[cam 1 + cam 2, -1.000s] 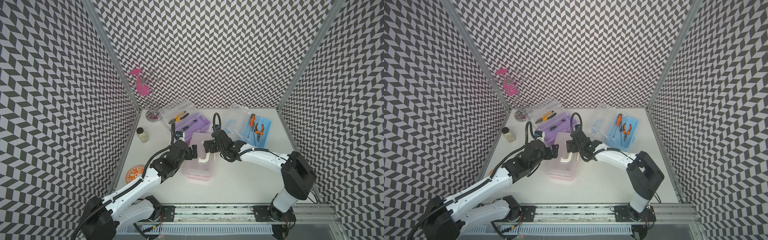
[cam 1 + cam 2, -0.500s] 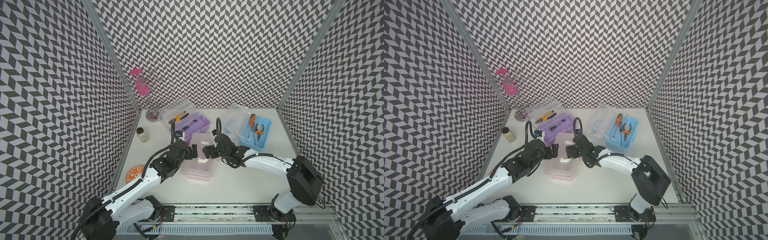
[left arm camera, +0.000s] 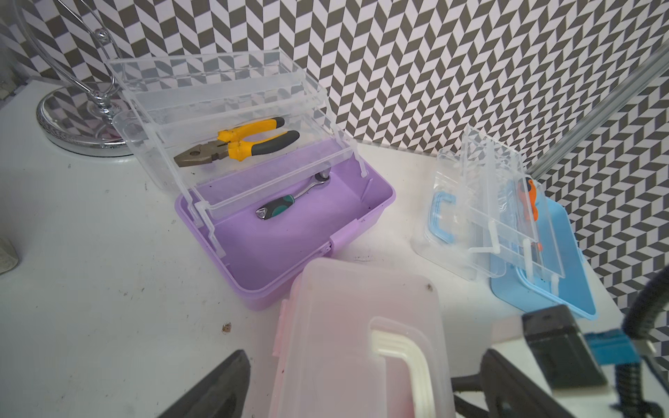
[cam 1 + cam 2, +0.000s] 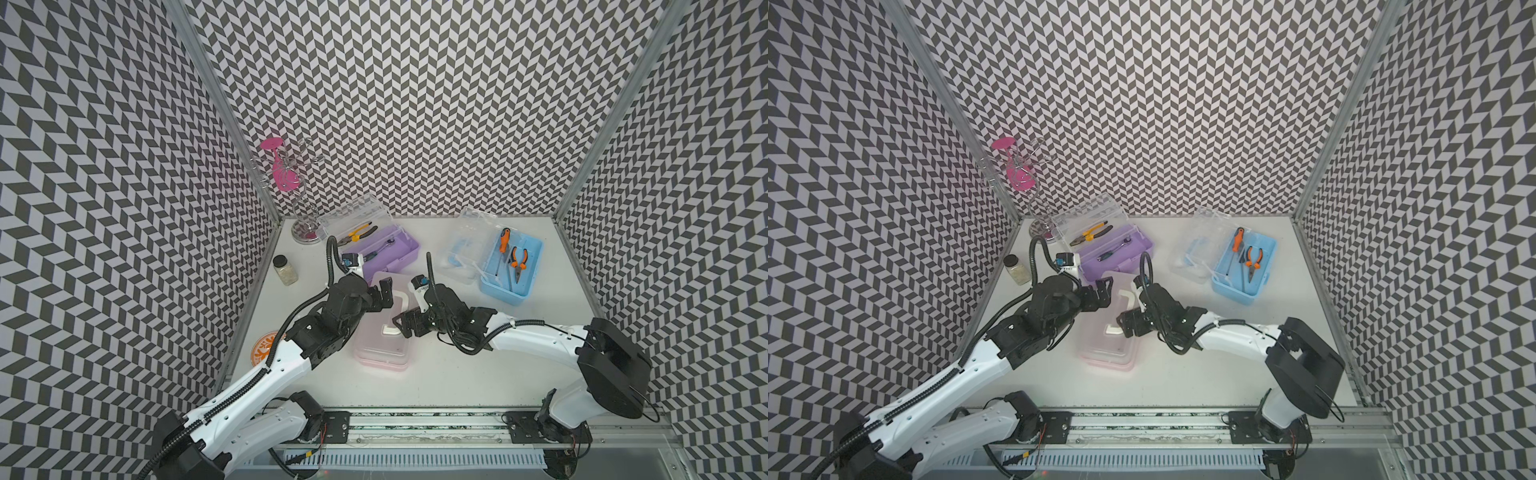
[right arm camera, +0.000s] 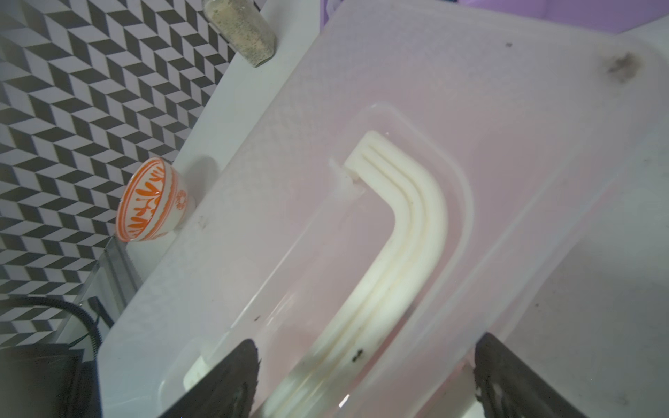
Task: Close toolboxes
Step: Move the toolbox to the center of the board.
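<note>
- Push the pink toolbox (image 4: pixel 380 345) toward the front left with the right gripper, and keep the left gripper (image 3: pixel 362 383) raised above it.
- Note both sets of jaws spread wide, pinching nothing: right gripper (image 5: pixel 362 380) over the lid's right edge, left over the far left corner.
- Find the box mid-table: clear lid down, white handle (image 5: pixel 409 217) folded flat, latching impossible to confirm.
- Leave purple toolbox (image 4: pixel 395 253) and blue toolbox (image 4: pixel 523 274), lids raised at the back, for later.
</note>
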Action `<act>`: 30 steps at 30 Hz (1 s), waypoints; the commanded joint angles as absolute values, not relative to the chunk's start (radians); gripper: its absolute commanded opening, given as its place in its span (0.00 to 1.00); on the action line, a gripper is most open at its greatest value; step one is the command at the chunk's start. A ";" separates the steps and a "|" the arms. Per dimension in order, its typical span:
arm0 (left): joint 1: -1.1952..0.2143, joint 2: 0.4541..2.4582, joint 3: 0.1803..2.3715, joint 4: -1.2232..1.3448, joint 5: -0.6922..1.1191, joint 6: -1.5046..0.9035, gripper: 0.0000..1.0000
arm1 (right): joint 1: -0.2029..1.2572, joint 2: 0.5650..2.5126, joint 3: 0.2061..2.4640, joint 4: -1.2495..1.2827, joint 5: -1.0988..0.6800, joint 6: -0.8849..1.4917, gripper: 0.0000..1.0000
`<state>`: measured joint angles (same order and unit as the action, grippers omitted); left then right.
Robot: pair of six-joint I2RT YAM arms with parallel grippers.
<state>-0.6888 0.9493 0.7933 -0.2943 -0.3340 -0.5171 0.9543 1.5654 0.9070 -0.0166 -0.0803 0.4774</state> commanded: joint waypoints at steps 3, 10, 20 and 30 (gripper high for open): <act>-0.686 0.930 0.824 -0.318 -0.334 -0.523 0.99 | 1.039 1.599 0.888 -0.035 -0.186 0.527 0.90; -0.687 0.910 0.824 -0.327 -0.337 -0.524 0.99 | 1.100 1.670 0.955 -0.008 -0.194 0.552 0.91; -0.687 0.890 0.821 -0.328 -0.351 -0.517 1.00 | 1.106 1.766 1.052 0.058 -0.126 0.608 0.89; -0.685 0.880 0.840 -0.333 -0.387 -0.506 1.00 | 1.103 1.845 1.127 0.129 -0.104 0.659 0.85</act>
